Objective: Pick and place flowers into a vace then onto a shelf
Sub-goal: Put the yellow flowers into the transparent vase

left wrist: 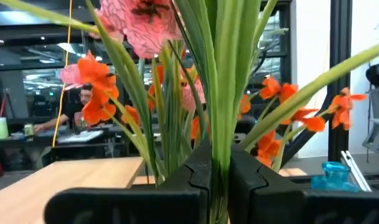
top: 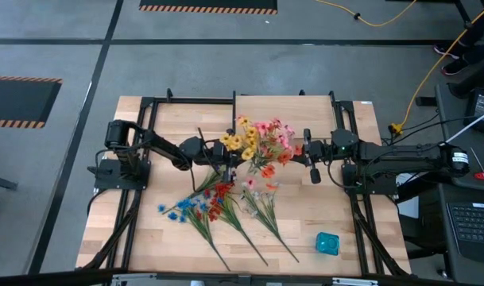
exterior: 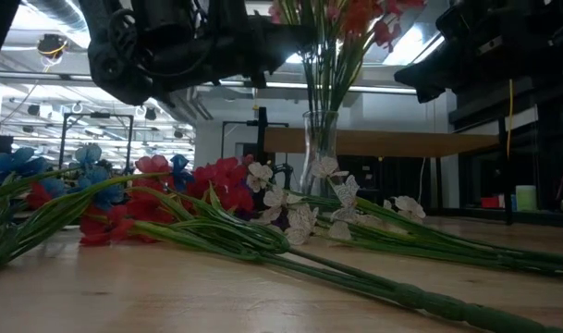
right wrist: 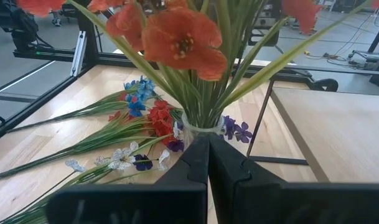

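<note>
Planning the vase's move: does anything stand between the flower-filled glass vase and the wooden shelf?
Nothing visible does. Bare butcher-block tabletop separates the clear glass vase from the pale wood shelf on black posts; the loose long-stemmed flowers lie on the vase's opposite side.

vase [exterior: 320, 148]: mid-table, bunch of flowers [top: 261, 143] standing in it
loose flowers [top: 226, 210]: flat on table [top: 337, 214], in front of vase
shelf [exterior: 373, 141]: behind vase

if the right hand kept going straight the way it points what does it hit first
Most likely the bunch of flowers standing in the glass vase: they sit dead ahead of the shut right hand, though the gap is hard to judge.
</note>
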You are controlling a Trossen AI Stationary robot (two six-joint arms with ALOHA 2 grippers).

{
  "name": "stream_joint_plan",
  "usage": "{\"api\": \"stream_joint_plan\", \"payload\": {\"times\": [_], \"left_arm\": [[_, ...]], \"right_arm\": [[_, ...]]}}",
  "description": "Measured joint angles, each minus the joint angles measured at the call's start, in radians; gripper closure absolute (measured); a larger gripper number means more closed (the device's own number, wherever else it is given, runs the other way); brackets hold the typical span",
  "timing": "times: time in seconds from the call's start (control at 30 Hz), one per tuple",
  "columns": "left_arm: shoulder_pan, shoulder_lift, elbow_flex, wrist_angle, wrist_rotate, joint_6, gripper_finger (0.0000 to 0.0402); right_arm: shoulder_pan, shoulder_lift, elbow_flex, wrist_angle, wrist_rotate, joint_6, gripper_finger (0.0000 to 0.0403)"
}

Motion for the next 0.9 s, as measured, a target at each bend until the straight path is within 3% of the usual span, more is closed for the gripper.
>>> {"api": "stream_joint_plan", "payload": {"times": [0.47, 0.9], "left_arm": [[0.0, 0.0, 0.0, -0.103, -0.012, 0.003, 0.035], [0.021, 0.0, 0.0, -0.266, -0.012, -0.028, 0.0263]], "right_arm": [[0.0, 0.0, 0.0, 0.0, 0.0, 0.001, 0.0398], [0.0, 0.0, 0.0, 0.0, 0.0, 0.004, 0.0398]]}}
